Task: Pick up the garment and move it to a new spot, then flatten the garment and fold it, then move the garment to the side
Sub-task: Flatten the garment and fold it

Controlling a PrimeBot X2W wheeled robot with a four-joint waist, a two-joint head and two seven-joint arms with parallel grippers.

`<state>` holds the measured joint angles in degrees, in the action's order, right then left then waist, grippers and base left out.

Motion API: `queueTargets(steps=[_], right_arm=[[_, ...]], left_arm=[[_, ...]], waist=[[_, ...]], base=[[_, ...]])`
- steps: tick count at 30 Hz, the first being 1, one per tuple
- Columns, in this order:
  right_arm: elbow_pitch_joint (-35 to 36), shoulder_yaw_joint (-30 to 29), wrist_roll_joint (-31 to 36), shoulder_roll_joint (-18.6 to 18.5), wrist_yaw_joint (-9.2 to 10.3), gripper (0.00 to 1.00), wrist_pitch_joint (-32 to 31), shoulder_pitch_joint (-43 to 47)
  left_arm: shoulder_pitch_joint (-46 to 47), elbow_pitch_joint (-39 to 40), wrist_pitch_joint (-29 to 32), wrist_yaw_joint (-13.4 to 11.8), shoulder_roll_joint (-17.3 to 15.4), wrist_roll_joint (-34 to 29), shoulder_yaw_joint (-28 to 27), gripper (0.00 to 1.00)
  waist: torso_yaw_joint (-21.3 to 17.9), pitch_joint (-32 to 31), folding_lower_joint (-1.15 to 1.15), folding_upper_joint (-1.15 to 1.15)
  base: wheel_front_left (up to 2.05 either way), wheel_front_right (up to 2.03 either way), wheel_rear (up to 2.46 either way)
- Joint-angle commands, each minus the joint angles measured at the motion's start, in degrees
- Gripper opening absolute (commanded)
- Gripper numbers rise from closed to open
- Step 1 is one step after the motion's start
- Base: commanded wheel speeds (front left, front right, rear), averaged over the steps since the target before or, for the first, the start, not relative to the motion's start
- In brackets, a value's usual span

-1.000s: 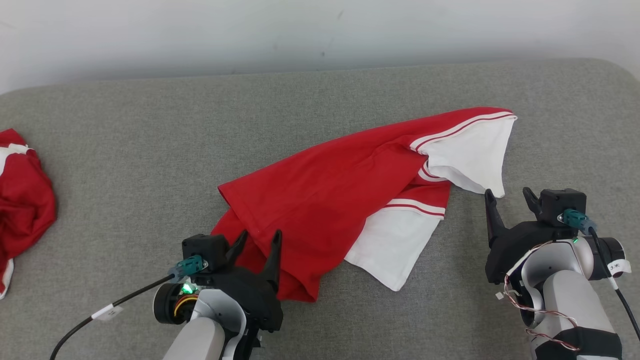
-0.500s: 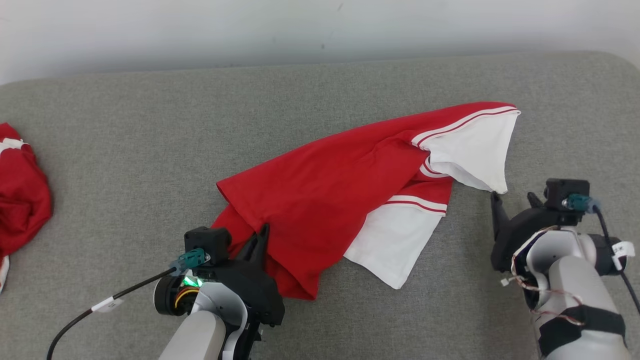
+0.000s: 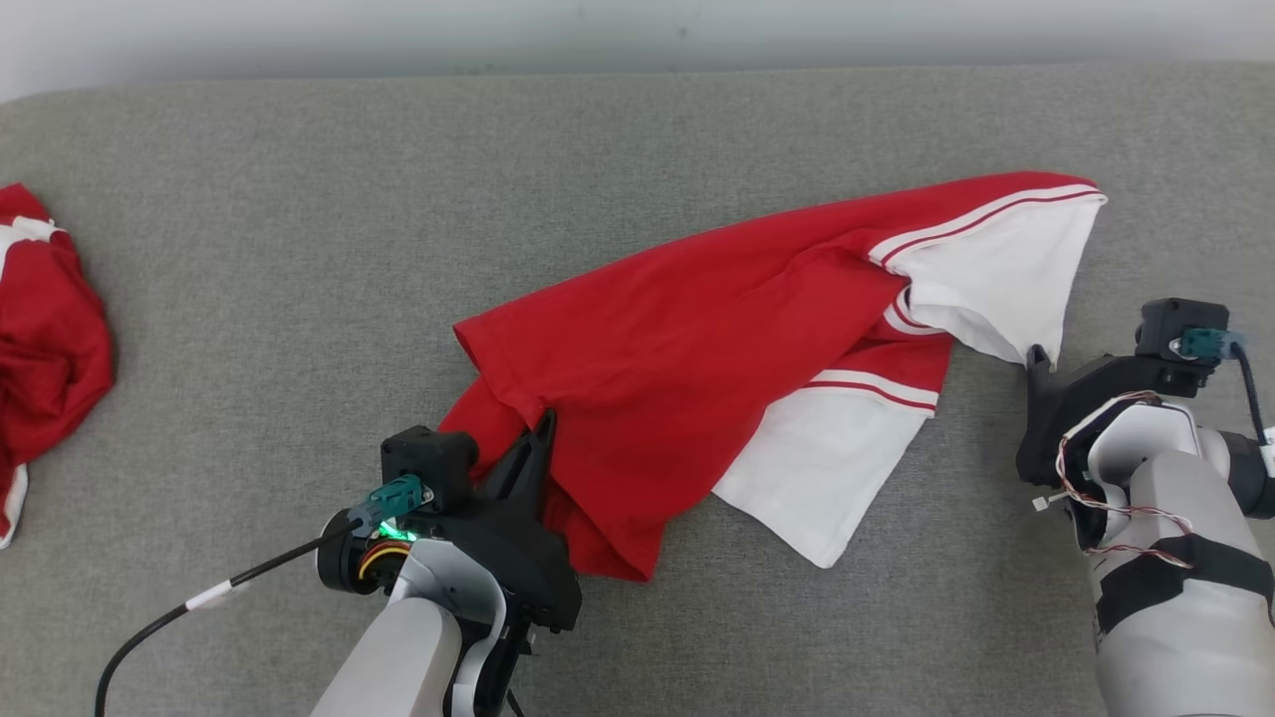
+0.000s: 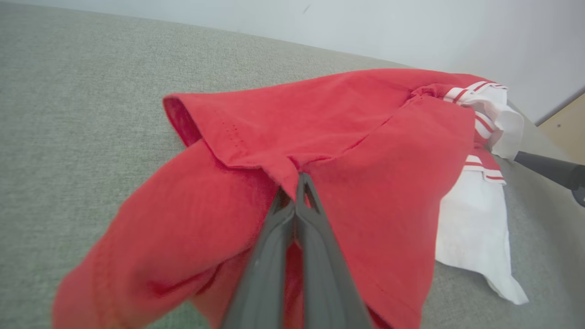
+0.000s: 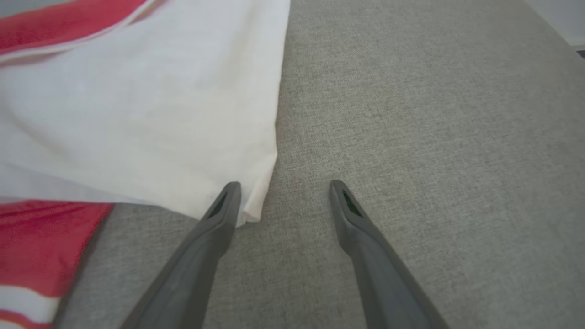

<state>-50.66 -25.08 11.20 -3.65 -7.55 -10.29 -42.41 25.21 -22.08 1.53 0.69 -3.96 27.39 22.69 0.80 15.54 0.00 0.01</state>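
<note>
You have the left end effector (image 3: 543, 430) clamped on the garment (image 3: 697, 358). Its 2 dark fingers are pressed together with a fold of red cloth pinched between them, at the near left corner of the garment. In the left wrist view the tips meet just under a stitched red hem, and the cloth bulges up on both sides of the fingers.

The garment is red with white parts edged in red stripes. It lies crumpled and partly doubled over in the middle of the gray fabric-covered table (image 3: 299, 249), running from the left end effector up toward the far right. The far white flap (image 3: 1006, 279) is at the garment's right end. The near white flap (image 3: 827, 478) lies flat on the table between your 2 arms.

Your right end effector (image 5: 284, 185) stands wide and holds nothing. In the right wrist view the lower corner of the far white flap sits right at the tip of the finger on that view's left. I cannot tell whether cloth and finger touch. The other finger is over bare table.

A second garment (image 3: 50, 349), also red and white, lies bunched at the left edge of the table, well apart from the first. A black cable (image 3: 249, 578) with a white tag runs from the left wrist. A pale wall (image 3: 598, 30) stands behind the table's far edge.
</note>
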Motion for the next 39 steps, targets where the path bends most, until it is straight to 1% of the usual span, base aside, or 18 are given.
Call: queueTargets(steps=[1,5,6,7,8,9,14,18,19,22,25,27,29,34,39], right_arm=[[-0.76,0.03,1.13,0.26,0.13,1.0,-0.33,-0.39],[-3.81,-0.63,3.44,0.57,0.12,1.0,-1.94,-1.06],[-4.53,-0.84,3.72,0.65,0.04,0.74,-2.31,-1.27],[-5.25,-1.01,3.73,0.75,0.04,0.13,-2.68,-1.5],[-6.13,-1.42,3.52,0.82,0.05,0.0,-3.27,-1.71],[-6.56,-1.87,3.06,0.83,0.06,0.0,-3.36,-1.88],[-4.65,-2.24,1.16,0.61,0.07,0.0,1.66,-5.4],[-2.62,-0.32,-1.49,0.71,0.07,0.0,5.74,-8.46],[-2.62,-0.32,-1.49,0.71,0.07,0.0,5.74,-8.46],[-1.02,2.13,-4.66,0.77,0.07,0.0,7.54,-11.19],[0.5,5.02,-8.82,0.76,0.07,0.0,8.13,-13.27],[1.63,7.0,-10.38,0.79,0.07,0.0,8.12,-13.63],[3.24,8.37,-12.0,0.42,0.07,0.0,7.98,-13.81],[7.35,10.73,-17.43,0.1,0.07,0.0,8.0,-15.87],[10.3,14.32,-24.05,0.23,0.07,0.0,5.08,-19.85]], left_arm=[[0.62,-0.01,-0.46,0.12,-0.21,-0.35,0.27,0.0],[0.62,-0.36,-0.84,0.14,-0.32,-0.41,0.53,0.0],[0.69,-0.43,-0.94,0.17,-0.34,-0.38,0.56,0.0],[0.72,-0.5,-0.98,0.18,-0.39,-0.32,0.59,0.0],[0.74,-0.61,-1.01,0.16,-0.45,-0.29,0.62,0.0],[0.76,-0.72,-1.05,0.14,-0.51,-0.2,0.62,0.0],[2.37,-0.71,-1.39,0.74,-0.93,0.58,0.03,0.0],[4.54,-0.01,-0.86,1.8,-1.37,2.65,-1.46,0.0],[4.54,-0.01,-0.86,1.8,-1.37,2.65,-1.46,0.0],[6.89,1.19,0.27,2.8,-2.03,4.54,-2.96,0.0],[9.2,2.28,1.83,3.39,-3.27,6.47,-4.36,0.0],[10.37,2.88,2.75,3.81,-4.1,6.93,-4.82,0.0],[11.41,3.49,3.54,4.22,-4.19,8.47,-5.56,0.0],[14.89,4.64,5.28,5.05,-6.1,11.56,-7.87,0.0],[21.57,5.33,8.43,5.81,-10.24,14.16,-10.12,0.0]], waist=[[0.58,0.43,0.0,-0.01],[1.02,0.54,0.0,-0.01],[1.07,0.58,0.0,-0.01],[1.08,0.58,0.0,-0.01],[1.07,0.56,0.0,-0.01],[1.02,0.52,0.0,-0.01],[0.58,-0.19,0.0,-0.01],[-0.39,-1.2,0.0,-0.01],[-0.39,-1.2,0.0,-0.01],[-1.2,-1.95,0.0,-0.01],[-1.73,-2.69,0.0,-0.01],[-1.96,-3.25,0.0,-0.01],[-2.04,-3.8,0.0,-0.01],[-2.45,-4.43,0.0,-0.01],[-3.63,-2.31,0.0,-0.01]], base=[[0.0,0.0,0.0],[0.0,0.0,0.0],[0.0,0.0,0.0],[0.0,0.0,0.0],[0.0,0.0,0.0],[0.0,0.0,0.0],[0.0,0.0,0.0],[0.0,0.0,0.0],[0.0,0.0,0.0],[0.0,0.0,0.0],[0.0,0.0,0.0],[0.0,0.0,0.0],[0.0,0.0,0.0],[0.0,0.0,0.0],[0.0,0.0,0.0]])
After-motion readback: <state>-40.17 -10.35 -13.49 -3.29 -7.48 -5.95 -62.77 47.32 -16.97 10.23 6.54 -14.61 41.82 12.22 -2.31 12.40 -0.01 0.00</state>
